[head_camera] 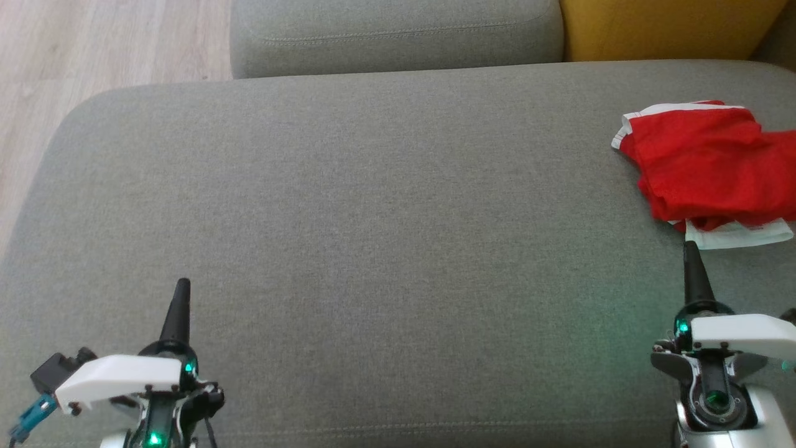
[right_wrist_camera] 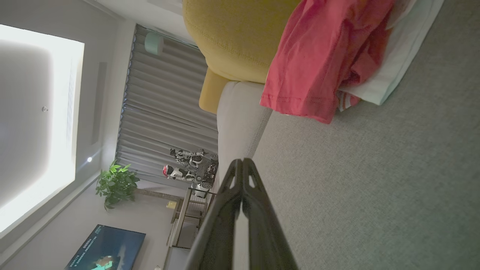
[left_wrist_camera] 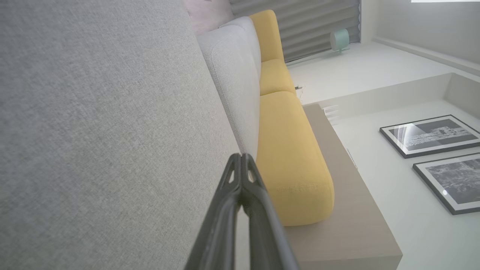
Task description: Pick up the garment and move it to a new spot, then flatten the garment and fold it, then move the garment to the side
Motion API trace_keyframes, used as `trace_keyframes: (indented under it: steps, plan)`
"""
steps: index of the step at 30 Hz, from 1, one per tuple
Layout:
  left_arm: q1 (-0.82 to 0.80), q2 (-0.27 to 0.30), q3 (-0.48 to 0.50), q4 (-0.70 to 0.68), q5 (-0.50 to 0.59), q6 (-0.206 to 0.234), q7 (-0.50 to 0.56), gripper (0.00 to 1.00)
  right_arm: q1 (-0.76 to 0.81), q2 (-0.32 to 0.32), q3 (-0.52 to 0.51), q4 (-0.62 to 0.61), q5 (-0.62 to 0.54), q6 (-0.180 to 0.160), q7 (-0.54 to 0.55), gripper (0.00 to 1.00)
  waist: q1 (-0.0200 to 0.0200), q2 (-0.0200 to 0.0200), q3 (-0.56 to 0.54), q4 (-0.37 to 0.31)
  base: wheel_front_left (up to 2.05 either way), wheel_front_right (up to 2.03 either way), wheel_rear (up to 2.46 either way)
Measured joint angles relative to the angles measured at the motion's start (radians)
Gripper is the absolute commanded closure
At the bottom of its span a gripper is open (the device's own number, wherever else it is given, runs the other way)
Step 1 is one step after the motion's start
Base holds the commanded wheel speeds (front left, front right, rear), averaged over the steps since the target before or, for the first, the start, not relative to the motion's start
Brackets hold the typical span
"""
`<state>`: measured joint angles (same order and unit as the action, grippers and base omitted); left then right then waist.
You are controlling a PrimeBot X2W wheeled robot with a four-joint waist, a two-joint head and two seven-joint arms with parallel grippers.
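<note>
The crumpled red garment (head_camera: 709, 168) lay at the grey sofa seat's (head_camera: 373, 218) right edge, just beyond the right gripper (head_camera: 689, 247), which, clenched empty like the left gripper (head_camera: 182, 284), probably had to spread its fingers and pinch a thick fold.

Crumpled red garment (head_camera: 709, 165) at grey sofa seat's (head_camera: 373, 218) right edge, right pincer (head_camera: 689, 247) just beside, left pincer (head_camera: 182, 285) well apart

Held low and apart, the left end effector (head_camera: 181, 285) and right end effector (head_camera: 689, 247) point forward, jaws pressed together, empty.
</note>
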<state>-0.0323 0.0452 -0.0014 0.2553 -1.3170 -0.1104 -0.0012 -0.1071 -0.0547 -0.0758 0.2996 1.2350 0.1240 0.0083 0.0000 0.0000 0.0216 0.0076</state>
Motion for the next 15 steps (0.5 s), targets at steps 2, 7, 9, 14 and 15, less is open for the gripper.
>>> trace_keyframes:
  steps: [2,7,9,14,15]
  plan:
    - [0.000,0.000,0.005,0.002,-0.019,0.000,0.004,1.00,0.000,0.000,-0.002,0.000,0.021,0.000,0.005,1.00,0.0000,0.0000,-0.001,0.000,0.00,0.00,0.00]
    - [0.000,0.000,0.015,0.005,-0.065,-0.004,0.019,1.00,0.001,0.000,-0.010,-0.001,0.077,0.000,0.020,1.00,0.0000,0.0000,-0.004,-0.002,0.00,0.00,0.00]
    - [-0.001,0.000,0.017,0.006,-0.082,-0.005,0.025,1.00,0.001,0.000,-0.012,-0.002,0.102,0.000,0.024,1.00,0.0000,0.0000,-0.005,-0.002,0.00,0.00,0.00]
    - [-0.008,0.000,0.022,0.009,-0.129,-0.006,0.036,1.00,0.008,0.000,-0.021,-0.007,0.157,0.000,0.041,1.00,0.0000,0.0000,-0.008,-0.003,0.00,0.00,0.00]
    - [-0.011,0.000,0.025,0.009,-0.139,-0.006,0.040,1.00,0.012,0.000,-0.023,-0.007,0.169,0.000,0.042,1.00,0.0000,0.0000,-0.009,-0.003,0.00,0.00,0.00]
